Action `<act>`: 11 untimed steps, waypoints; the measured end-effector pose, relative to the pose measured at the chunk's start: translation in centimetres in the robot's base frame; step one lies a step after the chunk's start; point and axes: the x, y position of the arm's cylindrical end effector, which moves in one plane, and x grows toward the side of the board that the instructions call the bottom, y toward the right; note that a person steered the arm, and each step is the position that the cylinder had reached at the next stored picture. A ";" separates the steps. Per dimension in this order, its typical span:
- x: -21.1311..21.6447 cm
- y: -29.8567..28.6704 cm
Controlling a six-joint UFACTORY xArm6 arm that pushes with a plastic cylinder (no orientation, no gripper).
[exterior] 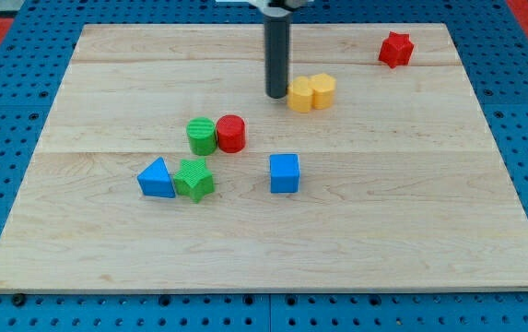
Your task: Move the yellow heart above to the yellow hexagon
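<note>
two yellow blocks (pixel 311 92) sit pressed together in the upper middle of the tabletop (pixel 411 203), a little to the view's right of centre. they touch so closely, and match so well in colour, that i cannot say with confidence which is the yellow heart and which the yellow hexagon; the left one looks a shade more orange and rounded, the right one more faceted, but that is a guess.

my tip (pixel 276 95) stands just at the left edge of the pair, touching or nearly touching the left block. so the pair lies directly toward the view's right of my tip, and any push from here would drive both blocks rightward together rather than lift one toward the view's top of the other. to place the heart above the hexagon, my judgement is that the tip needs to come around to the pair's lower side.

there is no hand to open or close, only the rod.

further out: a red star (pixel 395 49) at upper right, a green cylinder (pixel 202 136) and red cylinder (pixel 231 133) side by side, a blue triangle (pixel 157 178), a green block (pixel 193 179), and a blue cube (pixel 284 172), all well apart from the pair.
</note>
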 end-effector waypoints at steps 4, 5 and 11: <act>5.0 3.7; 3.9 5.9; -0.9 12.5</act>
